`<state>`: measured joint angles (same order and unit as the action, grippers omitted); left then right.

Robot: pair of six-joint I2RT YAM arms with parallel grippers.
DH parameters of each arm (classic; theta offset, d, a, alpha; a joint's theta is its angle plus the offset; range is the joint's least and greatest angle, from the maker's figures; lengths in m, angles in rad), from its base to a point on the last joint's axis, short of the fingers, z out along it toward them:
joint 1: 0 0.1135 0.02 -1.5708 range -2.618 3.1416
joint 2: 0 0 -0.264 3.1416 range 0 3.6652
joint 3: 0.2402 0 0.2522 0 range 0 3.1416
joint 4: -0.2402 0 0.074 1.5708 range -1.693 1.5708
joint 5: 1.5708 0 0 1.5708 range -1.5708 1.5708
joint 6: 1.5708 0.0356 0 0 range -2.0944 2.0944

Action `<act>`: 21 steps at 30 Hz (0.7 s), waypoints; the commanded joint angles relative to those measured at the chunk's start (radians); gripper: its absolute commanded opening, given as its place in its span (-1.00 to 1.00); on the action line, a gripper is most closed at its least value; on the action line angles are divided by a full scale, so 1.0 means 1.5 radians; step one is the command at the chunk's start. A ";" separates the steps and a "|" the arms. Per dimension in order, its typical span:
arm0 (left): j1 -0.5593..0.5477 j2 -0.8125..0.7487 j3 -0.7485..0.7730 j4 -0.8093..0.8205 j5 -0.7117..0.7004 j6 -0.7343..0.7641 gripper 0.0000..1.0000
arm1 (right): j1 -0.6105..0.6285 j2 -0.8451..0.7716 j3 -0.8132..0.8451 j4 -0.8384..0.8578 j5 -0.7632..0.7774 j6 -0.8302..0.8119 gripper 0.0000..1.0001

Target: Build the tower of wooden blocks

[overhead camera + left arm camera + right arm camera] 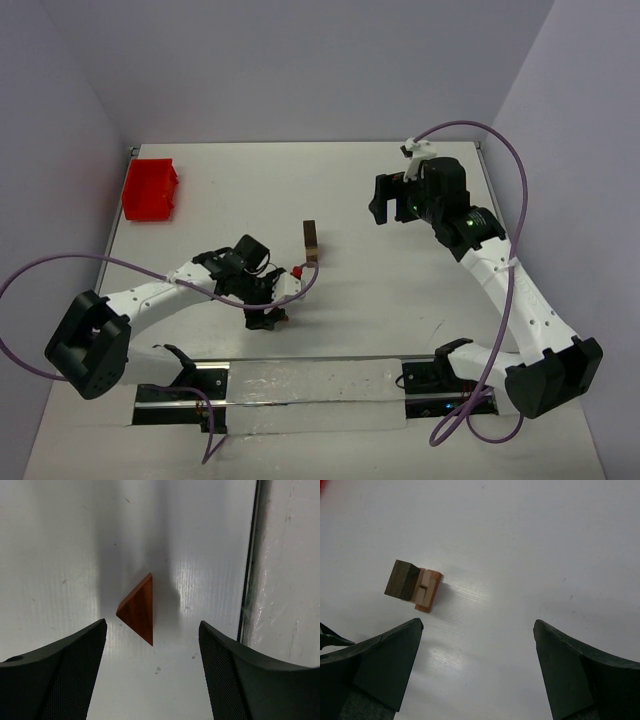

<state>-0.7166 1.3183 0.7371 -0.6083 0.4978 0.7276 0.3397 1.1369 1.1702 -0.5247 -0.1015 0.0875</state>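
The wood block tower [311, 242] stands as a narrow stack in the middle of the table, with a dark brown block on top; in the right wrist view the tower [414, 585] shows from above, ahead and left of my fingers. A reddish-brown triangular wedge [139, 609] lies flat on the white table, just ahead of my left gripper [152, 626], whose jaws are apart and do not touch it. In the top view the left gripper [266, 318] points down near the table's front edge and hides the wedge. My right gripper [385, 205] [477, 625] hangs open and empty, right of the tower.
A red plastic tray [150, 190] sits at the back left. A dark seam [248, 580] and a pale strip [300, 385] run along the table's near edge, close to the wedge. Purple cables loop beside both arms.
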 commanded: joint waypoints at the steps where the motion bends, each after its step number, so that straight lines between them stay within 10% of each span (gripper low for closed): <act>1: -0.003 0.011 -0.010 0.041 0.028 0.022 0.59 | -0.003 0.008 0.013 0.009 -0.012 -0.003 0.99; 21: -0.003 0.052 -0.012 0.082 0.013 0.025 0.42 | -0.003 0.015 0.012 0.014 -0.026 -0.001 0.99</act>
<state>-0.7174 1.3903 0.7128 -0.5250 0.4855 0.7413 0.3393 1.1580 1.1702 -0.5247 -0.1330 0.0879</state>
